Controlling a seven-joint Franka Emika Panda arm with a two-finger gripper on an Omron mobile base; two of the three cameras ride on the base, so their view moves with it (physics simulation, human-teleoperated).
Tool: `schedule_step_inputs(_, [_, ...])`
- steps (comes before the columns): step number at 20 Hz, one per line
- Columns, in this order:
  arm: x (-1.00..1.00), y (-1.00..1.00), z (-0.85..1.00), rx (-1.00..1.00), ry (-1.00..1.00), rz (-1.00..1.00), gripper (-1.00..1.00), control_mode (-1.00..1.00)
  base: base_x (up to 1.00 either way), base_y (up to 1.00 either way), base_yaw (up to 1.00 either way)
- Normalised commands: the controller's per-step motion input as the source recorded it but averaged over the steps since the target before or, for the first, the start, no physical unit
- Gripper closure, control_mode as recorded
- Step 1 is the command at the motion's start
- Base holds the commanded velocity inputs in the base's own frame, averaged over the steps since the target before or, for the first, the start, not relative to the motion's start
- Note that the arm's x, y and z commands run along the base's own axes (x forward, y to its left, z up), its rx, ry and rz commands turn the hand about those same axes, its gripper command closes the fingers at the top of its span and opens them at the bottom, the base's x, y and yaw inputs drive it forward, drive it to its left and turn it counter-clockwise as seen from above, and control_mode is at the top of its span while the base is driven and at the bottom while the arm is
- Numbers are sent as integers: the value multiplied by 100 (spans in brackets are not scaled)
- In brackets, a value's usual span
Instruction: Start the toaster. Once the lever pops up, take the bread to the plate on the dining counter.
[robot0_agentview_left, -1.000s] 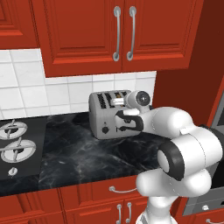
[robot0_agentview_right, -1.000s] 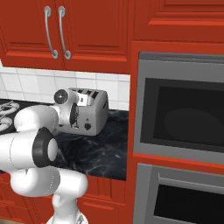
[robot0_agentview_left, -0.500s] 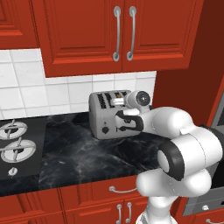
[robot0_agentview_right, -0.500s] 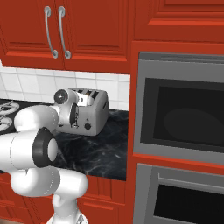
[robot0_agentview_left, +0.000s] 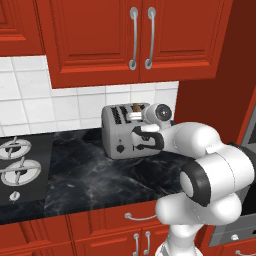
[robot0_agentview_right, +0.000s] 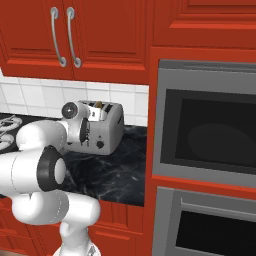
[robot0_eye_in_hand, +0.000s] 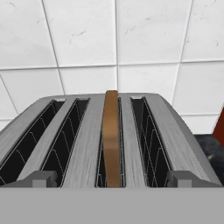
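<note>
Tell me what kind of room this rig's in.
A home kitchen, rendered in simulation. Signs: a toaster with a bread slice in one slot on a black marble counter, stove burners beside it, and a built-in oven set in red cabinets.

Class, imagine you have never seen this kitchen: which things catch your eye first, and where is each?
The silver toaster stands on the black counter against the white tiles, with the white robot arm's hand at its front. A brown slice of bread stands upright in its third slot from the left, seen from the hand. Red cabinets hang above.
</note>
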Motion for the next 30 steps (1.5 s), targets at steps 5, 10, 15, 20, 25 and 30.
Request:
schedule_step_inputs(5, [0,0,0,0,0,0,-100,-100,0,0,0])
schedule_step_inputs(10, [0,0,0,0,0,0,-100,-100,0,0,0])
schedule_step_inputs(15, [0,0,0,0,0,0,-100,-100,0,0,0])
schedule_step_inputs(20, [0,0,0,0,0,0,-100,-100,0,0,0])
schedule_step_inputs(25, [0,0,0,0,0,0,-100,-100,0,0,0])
schedule_step_inputs(30, [5,0,0,0,0,0,-100,-100,0,0,0])
